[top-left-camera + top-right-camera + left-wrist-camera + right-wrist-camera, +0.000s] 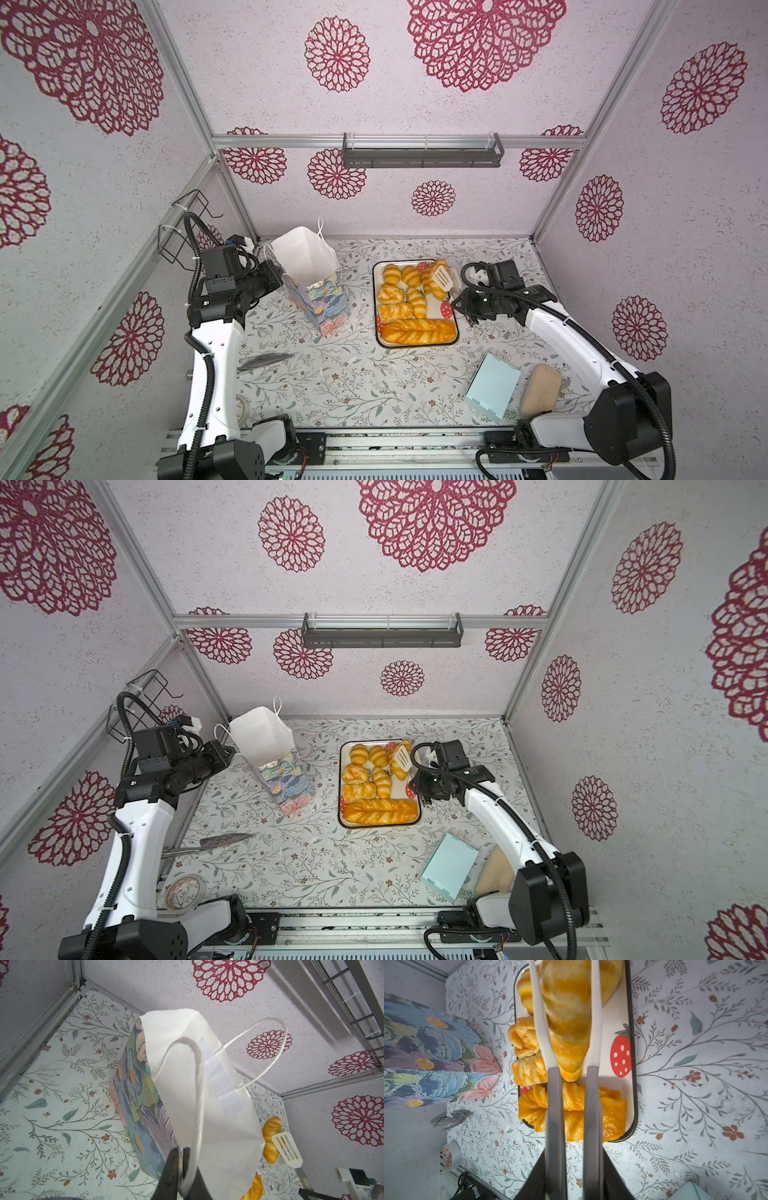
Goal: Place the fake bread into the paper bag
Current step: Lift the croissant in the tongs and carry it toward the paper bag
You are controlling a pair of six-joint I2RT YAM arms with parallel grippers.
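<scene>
The paper bag (309, 255) (266, 737) stands upright at the back left with its white mouth open. My left gripper (279, 271) (182, 1160) is shut on its left cord handle (198, 1088). Several pieces of fake bread lie on a strawberry tray (457, 328) (634, 1076), with the braided loaf (417, 331) (572, 1112) along its near end. My right gripper (466, 306) (573, 1180) is shut on white-tipped tongs (441, 277) (554, 1105). The tong tips clasp a croissant (569, 1012) over the tray's right side.
A knife (266, 360) lies at the left. A tape roll (185, 891) sits at the front left. A light blue box (492, 386) and a beige flat piece (540, 390) lie at the front right, by my right arm. Walls enclose three sides.
</scene>
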